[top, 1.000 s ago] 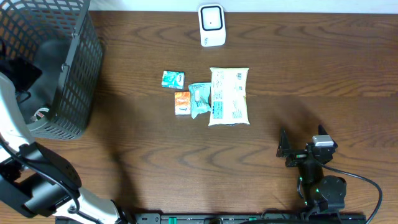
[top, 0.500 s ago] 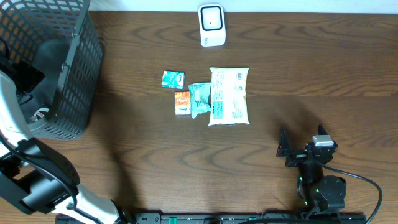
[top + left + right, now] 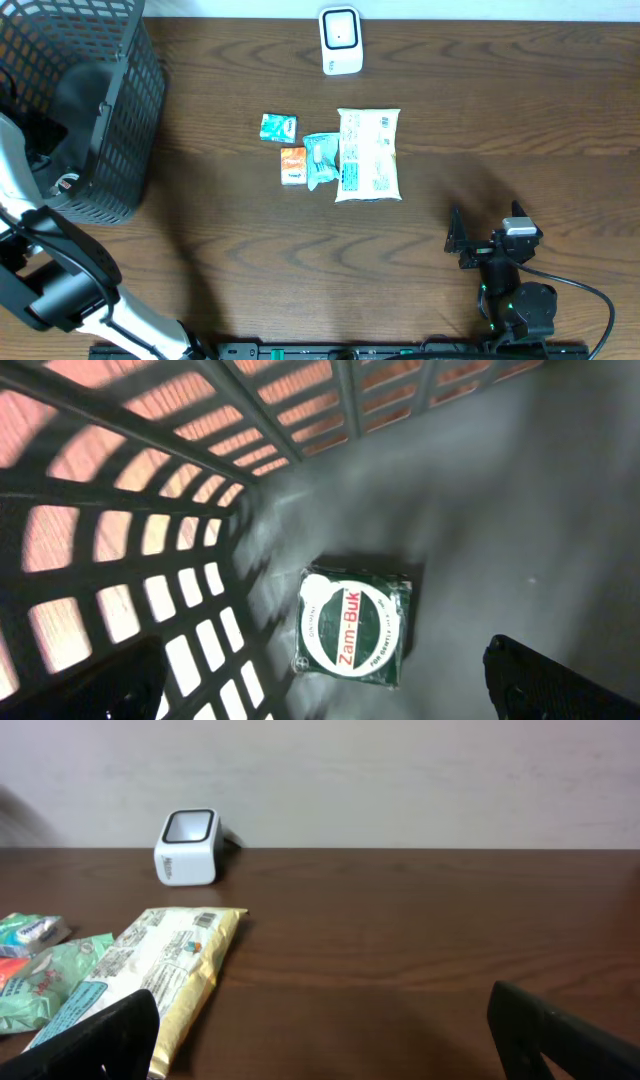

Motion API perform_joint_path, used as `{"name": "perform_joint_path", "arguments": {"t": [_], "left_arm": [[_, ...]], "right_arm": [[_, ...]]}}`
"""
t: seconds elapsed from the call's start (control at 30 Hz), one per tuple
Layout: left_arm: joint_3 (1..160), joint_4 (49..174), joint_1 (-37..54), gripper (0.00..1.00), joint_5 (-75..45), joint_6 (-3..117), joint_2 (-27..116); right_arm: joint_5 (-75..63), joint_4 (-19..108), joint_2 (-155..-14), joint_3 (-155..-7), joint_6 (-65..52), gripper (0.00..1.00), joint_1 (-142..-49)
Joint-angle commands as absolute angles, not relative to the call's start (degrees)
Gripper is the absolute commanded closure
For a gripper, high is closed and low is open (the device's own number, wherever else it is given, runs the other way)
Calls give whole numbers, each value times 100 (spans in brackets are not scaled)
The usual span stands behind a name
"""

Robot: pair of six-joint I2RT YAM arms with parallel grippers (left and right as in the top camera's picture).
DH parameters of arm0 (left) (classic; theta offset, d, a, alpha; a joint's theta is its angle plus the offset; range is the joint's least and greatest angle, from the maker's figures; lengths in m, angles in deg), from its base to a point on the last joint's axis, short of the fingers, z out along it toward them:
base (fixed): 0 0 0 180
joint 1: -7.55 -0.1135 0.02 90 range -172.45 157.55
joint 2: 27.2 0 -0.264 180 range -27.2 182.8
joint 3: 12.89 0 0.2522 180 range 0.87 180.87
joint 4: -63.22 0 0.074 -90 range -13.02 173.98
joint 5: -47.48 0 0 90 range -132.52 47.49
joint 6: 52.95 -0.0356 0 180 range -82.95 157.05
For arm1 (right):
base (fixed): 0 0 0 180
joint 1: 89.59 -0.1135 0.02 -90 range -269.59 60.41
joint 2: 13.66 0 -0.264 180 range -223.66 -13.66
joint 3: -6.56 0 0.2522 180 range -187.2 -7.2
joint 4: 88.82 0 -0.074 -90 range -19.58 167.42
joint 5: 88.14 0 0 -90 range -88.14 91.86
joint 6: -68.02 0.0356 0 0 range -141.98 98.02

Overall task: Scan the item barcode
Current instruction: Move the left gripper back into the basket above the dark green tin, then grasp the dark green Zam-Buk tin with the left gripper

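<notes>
Hanging inside the basket [image 3: 130,100] at the left edge of the table [image 3: 500,100], your left jaws gape over a Zam-Buk box [image 3: 353,625]; your right jaws gape near the front edge.

Long white link on the left arm [image 3: 10,170], joined by bulky black housings [image 3: 68,275]. Matte black all over the right arm [image 3: 512,300], topped by a small pale grey block [image 3: 520,230]; thin black cable [image 3: 590,286] looping out beside. Dark, tapered fingers [image 3: 105,1040] on both.
</notes>
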State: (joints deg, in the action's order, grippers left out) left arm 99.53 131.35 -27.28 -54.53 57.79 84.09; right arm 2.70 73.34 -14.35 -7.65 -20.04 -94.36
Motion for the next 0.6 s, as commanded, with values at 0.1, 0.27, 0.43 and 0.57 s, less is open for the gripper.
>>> {"name": "perform_joint_path", "arguments": {"t": [0.1,0.27,0.43,0.57], "left_arm": [[9878,13161,-2754,1,-5168,5698,8872],[9878,13157,-2752,1,-4548,5682,9156],[9878,13183,-2817,1,-4548,5680,9414],[9878,13185,-2907,1,-4548,5680,9504]], "right_arm": [[279,7314,-1398,-752,-1948,1,-9417],[279,7312,-1398,-752,-1945,1,-9417],[279,7314,-1398,-752,-1948,1,-9417],[276,7314,-1398,-752,-1948,1,-9417]]}}
